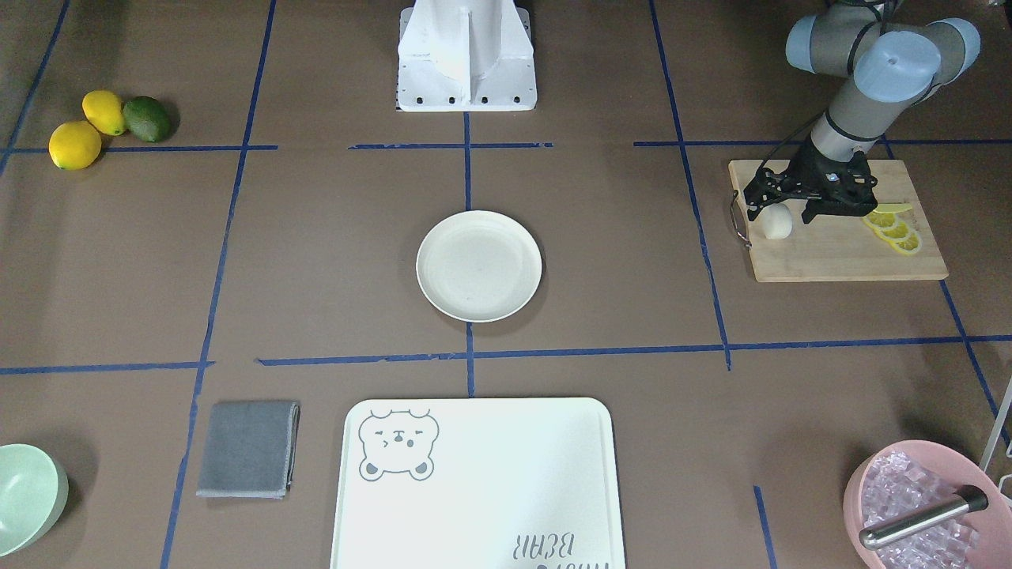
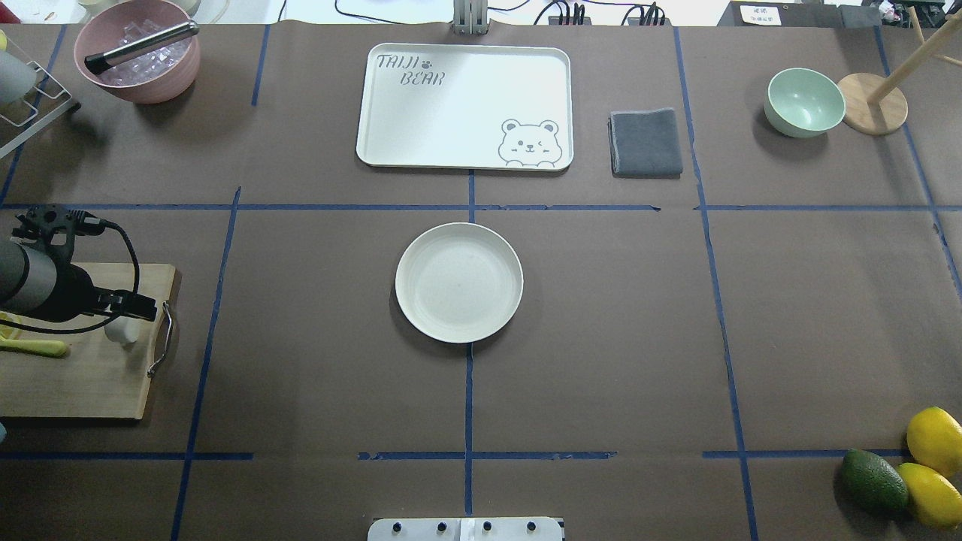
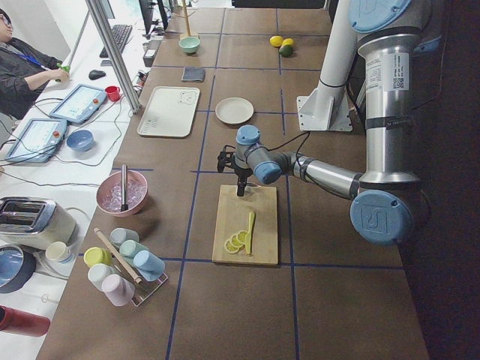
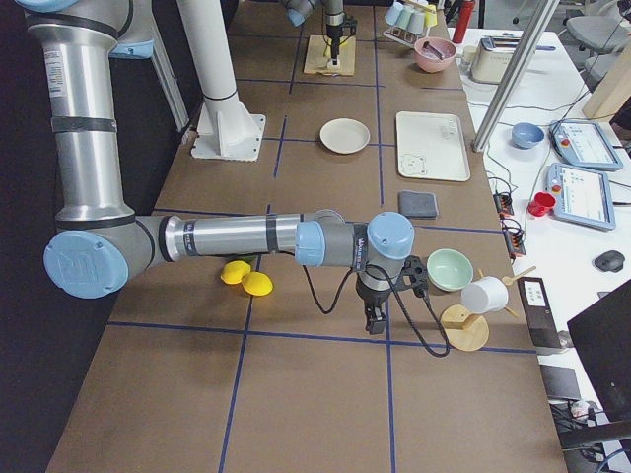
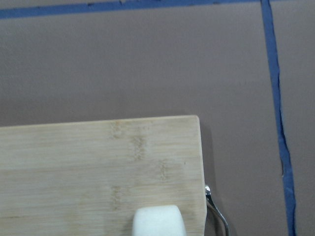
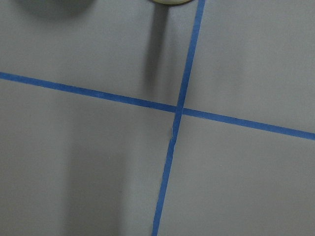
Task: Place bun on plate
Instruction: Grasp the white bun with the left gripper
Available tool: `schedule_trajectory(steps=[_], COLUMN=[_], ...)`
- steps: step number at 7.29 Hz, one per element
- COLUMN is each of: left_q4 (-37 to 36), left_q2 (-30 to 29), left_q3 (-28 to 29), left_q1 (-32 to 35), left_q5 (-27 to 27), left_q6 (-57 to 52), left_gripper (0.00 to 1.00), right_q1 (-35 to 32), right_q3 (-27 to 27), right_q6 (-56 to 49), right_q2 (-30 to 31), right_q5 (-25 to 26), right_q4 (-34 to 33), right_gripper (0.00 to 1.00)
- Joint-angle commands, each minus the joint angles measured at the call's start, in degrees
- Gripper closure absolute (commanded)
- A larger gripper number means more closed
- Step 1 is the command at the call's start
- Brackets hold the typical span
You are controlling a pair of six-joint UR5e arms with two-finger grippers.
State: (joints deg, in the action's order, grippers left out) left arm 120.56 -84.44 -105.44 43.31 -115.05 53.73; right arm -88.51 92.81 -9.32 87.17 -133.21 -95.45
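Observation:
The small white bun [image 1: 776,223] [image 2: 120,331] sits on the near-handle end of a wooden cutting board [image 1: 838,257], and its top shows at the bottom edge of the left wrist view [image 5: 158,222]. My left gripper [image 1: 781,212] [image 2: 129,311] points down right over the bun, open, a finger on either side of it. The round cream plate [image 1: 479,265] [image 2: 458,282] lies bare at the table's centre, far from the board. My right gripper [image 4: 375,321] hovers over bare table near the lemons; it is open.
Lemon slices [image 1: 893,231] lie on the board behind the left gripper. A bear-printed tray [image 1: 474,482], a grey cloth [image 1: 247,449], a mint bowl [image 2: 804,101] and a pink ice bowl [image 2: 139,52] line the far side. Lemons and an avocado [image 2: 921,462] sit at the right.

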Motion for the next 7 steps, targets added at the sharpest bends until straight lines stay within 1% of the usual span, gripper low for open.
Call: schedule_trajectory(steps=[1,3,4,5,6,7], left_q4=[-0.15,-0.32,-0.41,-0.41,-0.67,-0.68], left_q2=[0.15,0.15,0.15,0.15,-0.63,-1.07], left_q3=[0.93,1.02,1.02,0.59,-0.03,-0.47], left_q1=[-1.21,-1.21,-1.21,-1.13,-1.13,-0.52], left_q5=[0.17,0.26,0.17,0.00,-0.35,-0.53], left_q6=[0.06,-0.29,-0.38,-0.38,-0.29,-0.20], left_gripper=[0.22,0.64,0.76,0.78,0.82,0.82], right_q1=[0.00,0.00,0.00,0.00,0.00,0.00], right_q3=[0.00,0.09,0.09,0.18,0.18,0.35], right_q6=[0.00,0.00,0.00,0.00,0.00,0.00], right_q2=[0.02,0.02,-0.07,-0.07,-0.07,0.02], right_q5=[-0.12,-0.29,-1.16,-1.52,-1.52,-1.61], right_q4=[0.00,0.00,0.00,0.00,0.09,0.00], right_gripper=[0.00,0.00,0.00,0.00,0.00,0.00])
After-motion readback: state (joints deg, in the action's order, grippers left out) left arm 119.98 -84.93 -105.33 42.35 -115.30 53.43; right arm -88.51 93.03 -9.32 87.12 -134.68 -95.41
